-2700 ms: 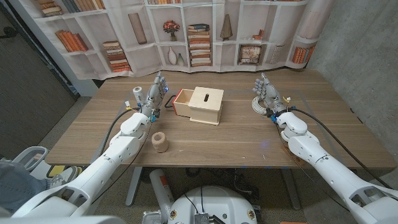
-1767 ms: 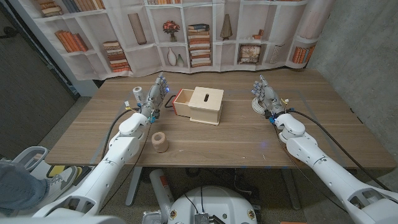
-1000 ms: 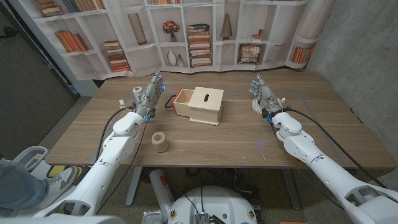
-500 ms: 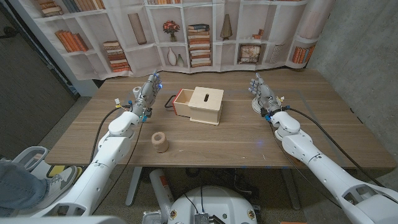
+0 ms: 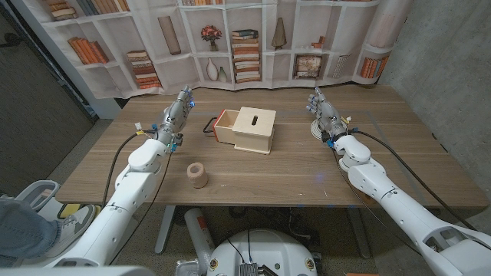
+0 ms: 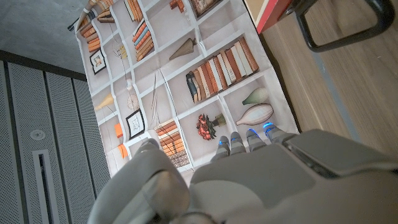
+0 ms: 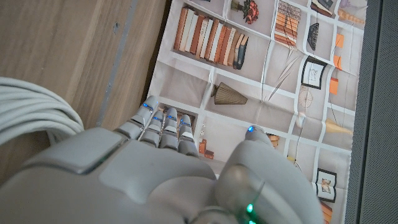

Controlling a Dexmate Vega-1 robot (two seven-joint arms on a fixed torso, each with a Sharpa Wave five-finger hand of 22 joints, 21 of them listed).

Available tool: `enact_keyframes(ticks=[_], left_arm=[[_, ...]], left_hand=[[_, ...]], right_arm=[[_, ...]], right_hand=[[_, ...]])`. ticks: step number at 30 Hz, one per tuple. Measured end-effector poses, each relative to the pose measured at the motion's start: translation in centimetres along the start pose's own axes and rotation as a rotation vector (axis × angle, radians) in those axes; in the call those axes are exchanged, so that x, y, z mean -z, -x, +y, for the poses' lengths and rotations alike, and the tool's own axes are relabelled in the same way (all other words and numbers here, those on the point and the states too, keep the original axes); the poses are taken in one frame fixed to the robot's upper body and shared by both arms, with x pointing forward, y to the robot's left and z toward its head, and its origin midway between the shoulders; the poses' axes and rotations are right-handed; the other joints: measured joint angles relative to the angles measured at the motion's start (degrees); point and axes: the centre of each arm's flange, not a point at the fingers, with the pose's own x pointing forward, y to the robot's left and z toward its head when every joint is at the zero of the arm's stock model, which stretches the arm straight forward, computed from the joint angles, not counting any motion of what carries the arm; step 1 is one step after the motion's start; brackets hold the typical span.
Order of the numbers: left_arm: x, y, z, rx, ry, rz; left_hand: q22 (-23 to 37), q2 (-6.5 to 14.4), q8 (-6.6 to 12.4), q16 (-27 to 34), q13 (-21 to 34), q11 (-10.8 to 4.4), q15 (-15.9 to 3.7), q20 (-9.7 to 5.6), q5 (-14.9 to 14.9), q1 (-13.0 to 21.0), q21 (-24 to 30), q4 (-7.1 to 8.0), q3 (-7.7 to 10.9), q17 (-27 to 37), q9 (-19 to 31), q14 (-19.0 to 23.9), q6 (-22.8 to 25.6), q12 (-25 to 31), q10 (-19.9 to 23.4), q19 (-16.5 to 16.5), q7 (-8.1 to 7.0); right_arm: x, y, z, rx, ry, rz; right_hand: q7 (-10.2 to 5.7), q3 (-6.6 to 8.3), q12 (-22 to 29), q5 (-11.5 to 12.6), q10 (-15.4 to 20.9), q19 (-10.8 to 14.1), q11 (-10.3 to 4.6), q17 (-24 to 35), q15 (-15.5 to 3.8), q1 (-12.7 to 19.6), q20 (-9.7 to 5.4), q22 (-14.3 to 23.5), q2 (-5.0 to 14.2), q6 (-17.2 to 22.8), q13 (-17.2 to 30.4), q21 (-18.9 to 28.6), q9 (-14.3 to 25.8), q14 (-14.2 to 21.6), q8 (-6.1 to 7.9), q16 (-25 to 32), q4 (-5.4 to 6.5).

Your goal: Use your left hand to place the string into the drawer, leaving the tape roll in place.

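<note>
String (image 5: 315,129) half hidden behind the right hand (image 5: 325,116)

Wooden box (image 5: 253,129) at table centre, drawer (image 5: 225,126) open toward 9 o'clock. Tape roll (image 5: 197,175) at 7. Left hand (image 5: 176,116) at 10, empty. Right hand (image 5: 322,111) at 2, over white string coil (image 5: 316,130).

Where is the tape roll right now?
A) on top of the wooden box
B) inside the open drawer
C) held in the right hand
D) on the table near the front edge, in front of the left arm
D: the tape roll stands on the bare table, close to the front edge beside the left arm, apart from the wooden box.
</note>
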Motion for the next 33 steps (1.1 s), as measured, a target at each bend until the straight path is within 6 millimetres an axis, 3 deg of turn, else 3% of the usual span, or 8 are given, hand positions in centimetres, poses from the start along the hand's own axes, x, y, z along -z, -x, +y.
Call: enact_keyframes(ticks=[33], left_arm=[[-1.6, 2.3, 2.5, -0.027, -0.051, -0.03]], left_hand=[[0.0, 0.05, 0.0, 0.39, 0.01, -0.12, -0.18, 0.0, 0.21, 1.11, 0.22, -0.41, -0.41, 0.0, 0.0, 1.68, 2.88, 0.0, 2.78, 0.0, -0.03]], right_arm=[[-1.2, 0.1, 0.0, 0.007, 0.004, -0.022]], right_hand=[[0.0, -0.17, 0.0, -0.39, 0.6, 0.52, 0.01, 0.0, 0.0, 0.0, 0.1, 0.0, 0.0, 0.61, -0.01, -0.81, 0.0, 0.6, 0.0, -0.19, -0.16]])
